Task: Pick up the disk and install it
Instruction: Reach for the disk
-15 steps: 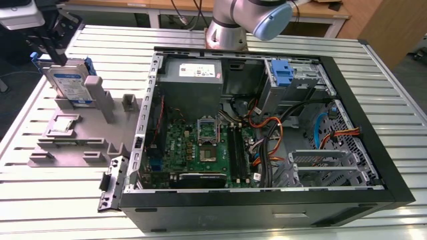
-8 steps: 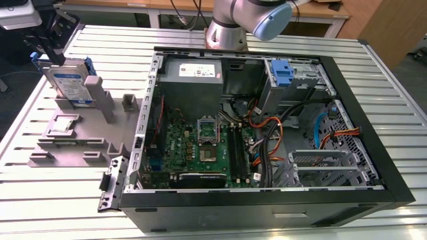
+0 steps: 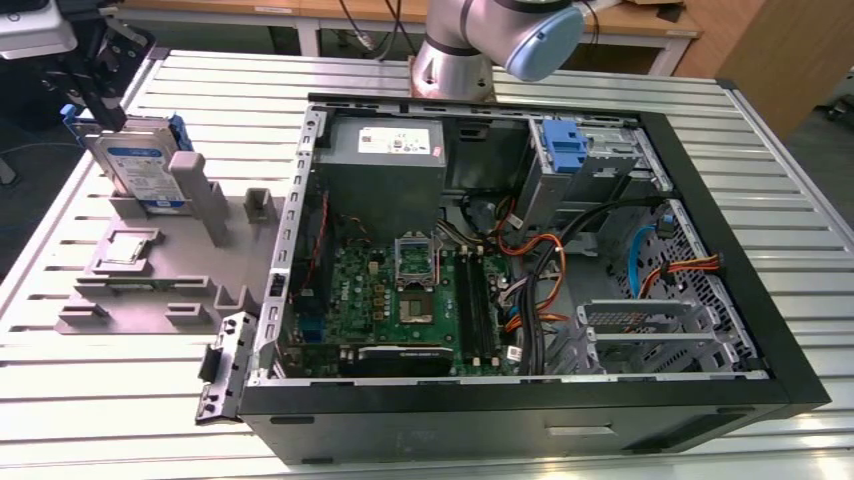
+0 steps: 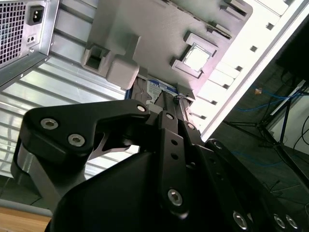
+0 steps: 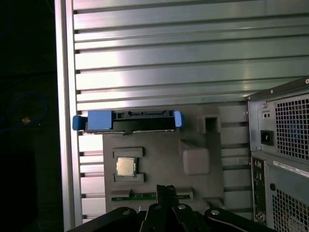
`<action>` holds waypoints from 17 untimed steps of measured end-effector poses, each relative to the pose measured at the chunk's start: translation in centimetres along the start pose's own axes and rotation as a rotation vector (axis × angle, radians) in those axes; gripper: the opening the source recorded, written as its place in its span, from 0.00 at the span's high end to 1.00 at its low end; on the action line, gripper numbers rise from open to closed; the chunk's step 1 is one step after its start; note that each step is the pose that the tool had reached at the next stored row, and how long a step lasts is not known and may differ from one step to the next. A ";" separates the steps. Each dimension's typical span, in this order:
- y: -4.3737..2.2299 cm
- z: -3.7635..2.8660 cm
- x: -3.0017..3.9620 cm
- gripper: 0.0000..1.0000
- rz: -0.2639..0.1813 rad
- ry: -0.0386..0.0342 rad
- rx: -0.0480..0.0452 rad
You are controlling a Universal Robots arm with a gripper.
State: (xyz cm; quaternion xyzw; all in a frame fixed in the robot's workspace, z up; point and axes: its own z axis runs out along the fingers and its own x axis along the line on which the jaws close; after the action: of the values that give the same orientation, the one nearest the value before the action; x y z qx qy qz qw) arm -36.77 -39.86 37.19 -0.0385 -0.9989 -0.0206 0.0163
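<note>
The gripper (image 3: pixel 110 110), fingers pressed together with nothing between them, hovers just above the disk (image 3: pixel 140 165), which stands on edge in the grey fixture (image 3: pixel 174 285).

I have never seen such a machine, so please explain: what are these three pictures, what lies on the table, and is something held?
It is one robot arm with a gripper. The exterior view looks from off the arm; both wrist views come from cameras on the arm. On the slatted table lie an open computer case and a grey holder. The disk stands on edge in that holder, the gripper just above it. Nothing is held.
</note>
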 end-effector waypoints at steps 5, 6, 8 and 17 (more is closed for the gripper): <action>-0.02 0.01 0.24 0.90 0.000 0.0000 0.0000; -0.02 0.01 0.29 0.90 0.000 0.0000 0.0000; -0.03 0.01 0.39 0.90 0.000 0.0000 0.0000; -0.05 0.02 0.65 0.90 0.000 -0.0001 0.0001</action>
State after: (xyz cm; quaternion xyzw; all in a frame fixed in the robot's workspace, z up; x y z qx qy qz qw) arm -37.42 -39.86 37.19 -0.0384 -0.9989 -0.0206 0.0163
